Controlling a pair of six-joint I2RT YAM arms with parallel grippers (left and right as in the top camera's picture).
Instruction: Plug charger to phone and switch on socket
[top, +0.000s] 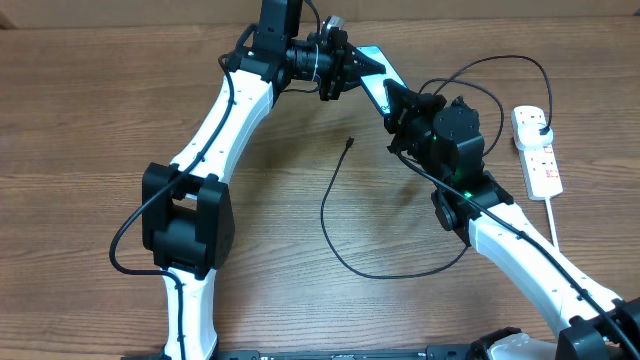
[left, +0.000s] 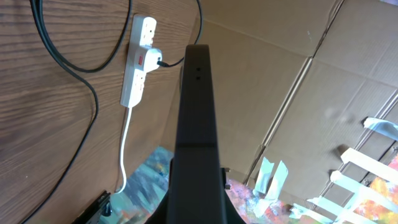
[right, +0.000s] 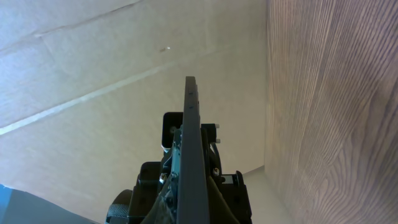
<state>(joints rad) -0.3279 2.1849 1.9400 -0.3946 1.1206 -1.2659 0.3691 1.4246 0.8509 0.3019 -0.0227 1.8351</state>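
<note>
The phone (top: 377, 78), its light-blue screen partly showing, is held tilted above the table's far middle between both grippers. My left gripper (top: 348, 66) is shut on its far-left end and my right gripper (top: 398, 106) is shut on its near-right end. It shows edge-on as a dark bar in the left wrist view (left: 198, 118) and the right wrist view (right: 189, 149). The charger's black cable (top: 330, 215) loops over the table, and its connector tip (top: 349, 143) lies free below the phone. Its plug (top: 541, 127) sits in the socket (top: 541, 165), a white power strip at the right, which also shows in the left wrist view (left: 138, 62).
The power strip's thick white cord (top: 553, 225) runs toward the front right beside my right arm. A cardboard wall (left: 280, 74) stands behind the table. The cable's loop reaches the front middle of the table.
</note>
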